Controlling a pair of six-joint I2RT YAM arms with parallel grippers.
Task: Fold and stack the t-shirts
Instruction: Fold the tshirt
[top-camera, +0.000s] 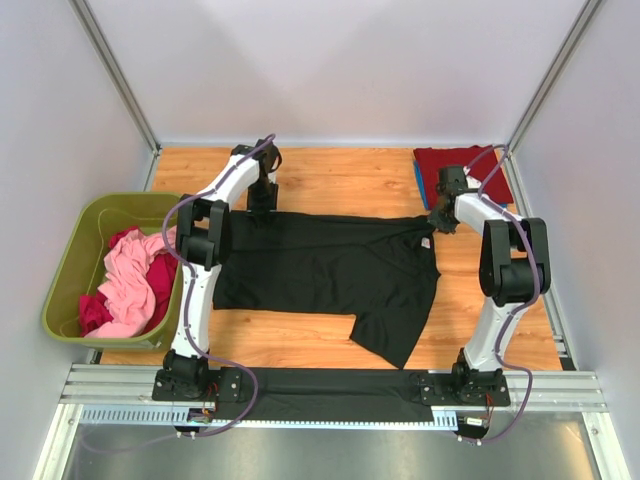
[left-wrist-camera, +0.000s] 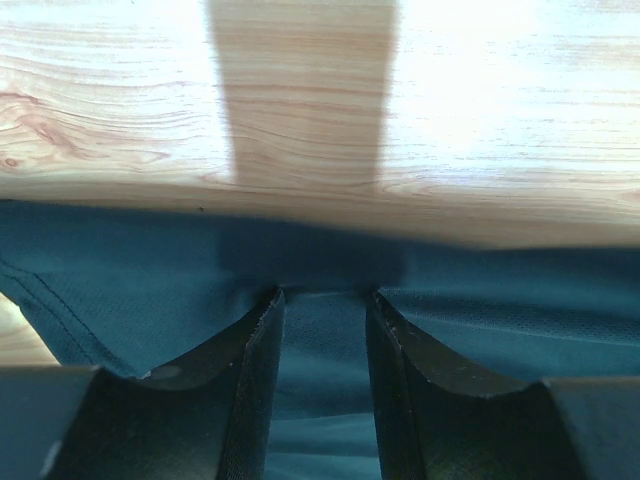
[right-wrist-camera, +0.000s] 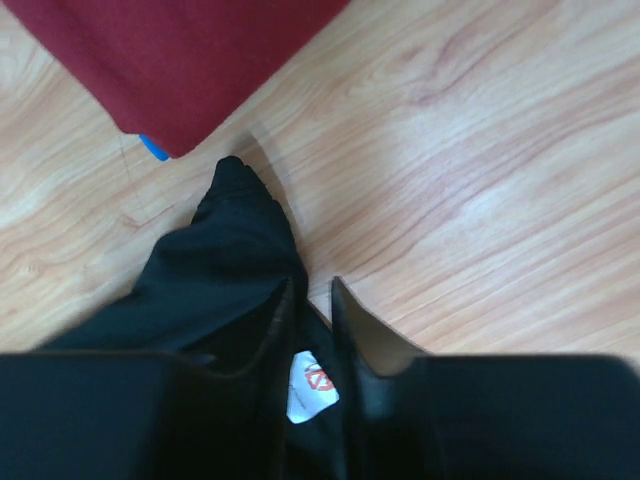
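wooden table (top-camera: 340, 185), black t-shirt (right-wrist-camera: 220, 260) collar seemingly pinched by blurred right gripper (right-wrist-camera: 312, 287)

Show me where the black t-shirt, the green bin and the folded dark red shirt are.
black t-shirt (top-camera: 320, 265): top external view, middle of its body.
green bin (top-camera: 76, 256): top external view, its left wall.
dark red shirt (top-camera: 432, 160): top external view, its left part.

White-and-black arms (top-camera: 200, 290), purple cables (top-camera: 170, 225)
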